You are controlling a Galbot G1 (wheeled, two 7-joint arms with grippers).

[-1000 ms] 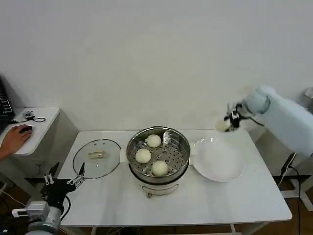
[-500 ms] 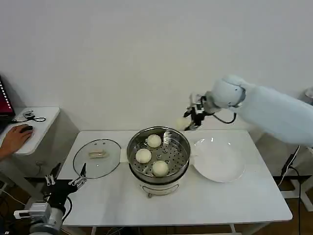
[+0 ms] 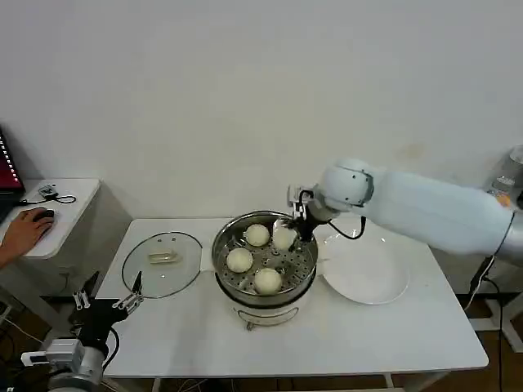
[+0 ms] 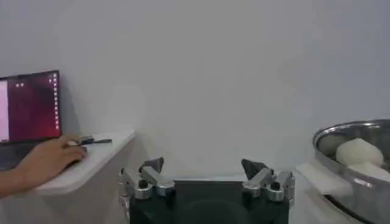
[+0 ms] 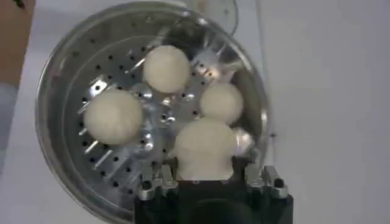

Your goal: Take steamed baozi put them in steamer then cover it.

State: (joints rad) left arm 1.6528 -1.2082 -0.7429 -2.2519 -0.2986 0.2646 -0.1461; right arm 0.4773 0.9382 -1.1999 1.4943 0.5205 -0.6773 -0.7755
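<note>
Swung over the steamer (image 3: 265,260), right gripper (image 3: 288,235) pinches a baozi (image 3: 283,238) (left gripper (image 3: 106,304) spread, parked).

Right wrist view: right gripper (image 5: 206,175) sits over the steamer (image 5: 61,79), fingers (image 5: 159,182) closed on either side of a held baozi (image 5: 205,148) — bun pressed between them, above the perforated tray (image 5: 116,164). Three further baozi rest on the tray: one large (image 5: 113,116), one toward the far rim (image 5: 166,68), one smaller (image 5: 221,101) just beyond the held bun — whether they touch cannot be told. White table (image 5: 323,109) surrounds the pot.
</note>
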